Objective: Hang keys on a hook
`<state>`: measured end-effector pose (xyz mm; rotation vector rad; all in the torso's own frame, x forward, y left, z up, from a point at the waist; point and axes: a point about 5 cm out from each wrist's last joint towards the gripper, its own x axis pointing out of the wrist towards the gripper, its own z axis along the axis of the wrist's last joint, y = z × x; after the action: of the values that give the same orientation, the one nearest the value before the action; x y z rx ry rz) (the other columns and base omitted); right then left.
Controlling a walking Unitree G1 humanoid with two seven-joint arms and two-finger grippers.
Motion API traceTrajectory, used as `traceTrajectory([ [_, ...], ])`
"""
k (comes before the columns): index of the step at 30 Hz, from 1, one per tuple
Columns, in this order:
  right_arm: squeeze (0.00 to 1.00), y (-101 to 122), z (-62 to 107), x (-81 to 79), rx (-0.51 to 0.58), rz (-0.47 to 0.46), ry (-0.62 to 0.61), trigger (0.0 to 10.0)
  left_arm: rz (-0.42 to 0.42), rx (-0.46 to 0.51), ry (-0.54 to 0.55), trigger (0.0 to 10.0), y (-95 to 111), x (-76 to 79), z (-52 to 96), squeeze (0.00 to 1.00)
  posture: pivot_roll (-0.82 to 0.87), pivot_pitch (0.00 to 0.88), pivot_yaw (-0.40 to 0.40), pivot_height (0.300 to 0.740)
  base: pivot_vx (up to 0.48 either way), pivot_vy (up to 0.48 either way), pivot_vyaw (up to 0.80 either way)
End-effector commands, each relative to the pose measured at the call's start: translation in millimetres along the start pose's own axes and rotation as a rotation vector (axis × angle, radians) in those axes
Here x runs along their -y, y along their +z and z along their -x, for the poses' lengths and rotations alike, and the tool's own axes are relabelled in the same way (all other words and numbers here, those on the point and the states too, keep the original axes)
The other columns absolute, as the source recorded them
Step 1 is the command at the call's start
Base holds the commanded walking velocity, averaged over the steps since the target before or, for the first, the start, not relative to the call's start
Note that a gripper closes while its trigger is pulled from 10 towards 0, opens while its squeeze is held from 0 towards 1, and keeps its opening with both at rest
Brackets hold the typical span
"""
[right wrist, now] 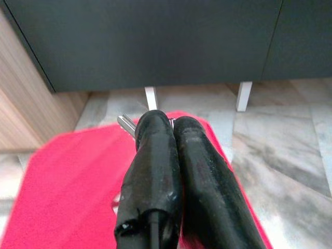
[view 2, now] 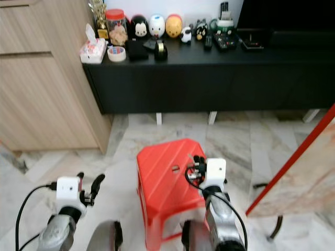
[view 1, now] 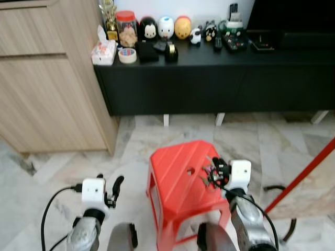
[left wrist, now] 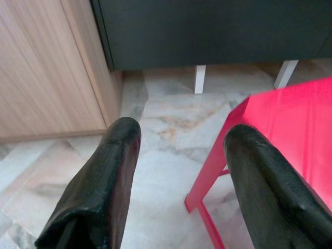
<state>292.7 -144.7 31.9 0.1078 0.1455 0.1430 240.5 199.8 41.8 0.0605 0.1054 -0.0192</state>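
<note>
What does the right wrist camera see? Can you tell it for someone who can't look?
The right gripper has its two black fingers pressed shut on a bunch of keys, whose silver tips poke out past them. Below is the red stool, and beyond it marble floor and a black cabinet.

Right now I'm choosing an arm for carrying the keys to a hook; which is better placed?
Right. The right gripper is shut on the metal bunch of keys above the red plastic stool. The left gripper is open beside the stool, holding nothing.
</note>
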Motion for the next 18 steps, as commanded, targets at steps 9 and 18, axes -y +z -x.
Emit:
traceTrajectory([
  [9,0.0,0.4,-0.4,-4.2,-0.019,-0.001,0.034,10.0,0.001,0.007,0.002,10.0,-0.9,0.2,-0.4,0.0,0.06,0.065,-0.042,0.732,0.0,0.0,0.0],
  [18,0.0,-0.8,0.2,-5.7,-0.05,-0.002,0.075,10.0,0.001,0.023,-0.003,10.0,1.3,1.1,-0.8,0.0,0.06,0.058,-0.045,0.74,0.0,0.0,0.0],
])
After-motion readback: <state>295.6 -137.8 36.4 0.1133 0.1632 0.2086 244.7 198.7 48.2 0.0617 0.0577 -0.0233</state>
